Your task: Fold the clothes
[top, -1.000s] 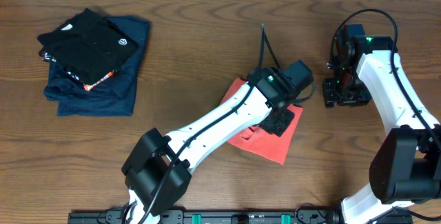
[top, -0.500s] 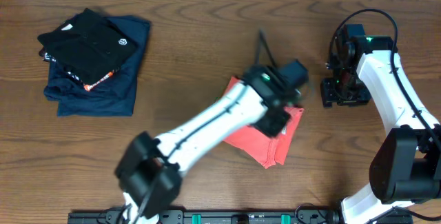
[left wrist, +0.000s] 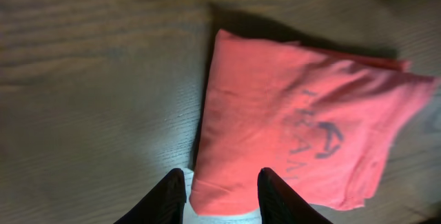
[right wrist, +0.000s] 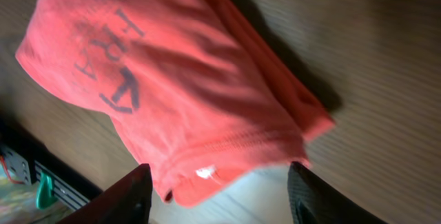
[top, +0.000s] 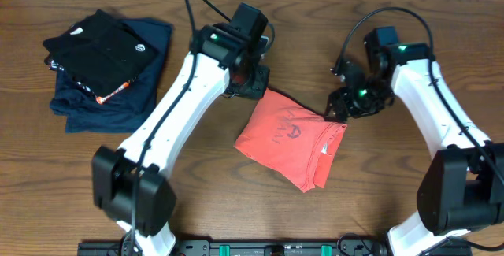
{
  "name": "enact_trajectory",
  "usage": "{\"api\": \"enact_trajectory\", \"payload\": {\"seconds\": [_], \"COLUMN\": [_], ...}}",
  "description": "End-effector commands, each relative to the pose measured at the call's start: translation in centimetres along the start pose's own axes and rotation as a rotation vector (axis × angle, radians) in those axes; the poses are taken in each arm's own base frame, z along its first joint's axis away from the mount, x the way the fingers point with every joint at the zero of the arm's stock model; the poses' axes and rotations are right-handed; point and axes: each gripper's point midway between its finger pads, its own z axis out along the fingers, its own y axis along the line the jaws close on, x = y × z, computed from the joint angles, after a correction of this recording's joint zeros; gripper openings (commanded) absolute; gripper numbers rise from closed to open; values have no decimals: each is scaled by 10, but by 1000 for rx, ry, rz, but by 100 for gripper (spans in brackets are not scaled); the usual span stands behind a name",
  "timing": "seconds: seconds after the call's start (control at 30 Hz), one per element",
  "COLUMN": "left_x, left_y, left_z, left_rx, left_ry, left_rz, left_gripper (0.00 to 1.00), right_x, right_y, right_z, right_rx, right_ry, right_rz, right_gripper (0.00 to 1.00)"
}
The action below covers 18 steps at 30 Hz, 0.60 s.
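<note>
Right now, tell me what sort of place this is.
Most likely a robotics lab bench for laundry-folding trials: a white left arm and right arm stand at a wooden table, a folded coral-red T-shirt lies between them, and dark folded garments sit stacked aside.

left end effector [left wrist: 220,186] shifted, T-shirt [top: 287,142] uncovered (lettering [top: 285,129])

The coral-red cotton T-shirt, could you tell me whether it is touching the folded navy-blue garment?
Apart. The overhead view shows a strip of bare wooden table between the coral-red cotton T-shirt and the folded navy-blue garment.
</note>
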Motion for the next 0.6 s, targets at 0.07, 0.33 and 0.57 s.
{"api": "enact_trajectory", "payload": {"seconds": [0.07,0.33,0.57], "left_x": [19,49,68], "left_y": [4,4,13], "left_z": [45,94,123], "left_rx": [-24,-10,-28], "left_ry": [139,302,381], "left_rz": [10,-6,-19], "left_gripper": [37,36,37], "right_x": [12,39,46], "right_y": [24,-1,-53], "right_z": [26,70,79], "right_rx": [-49,52,281], "right_ry": [28,64,16], "right_rz": [12,104,214], "right_gripper": [52,49,48]}}
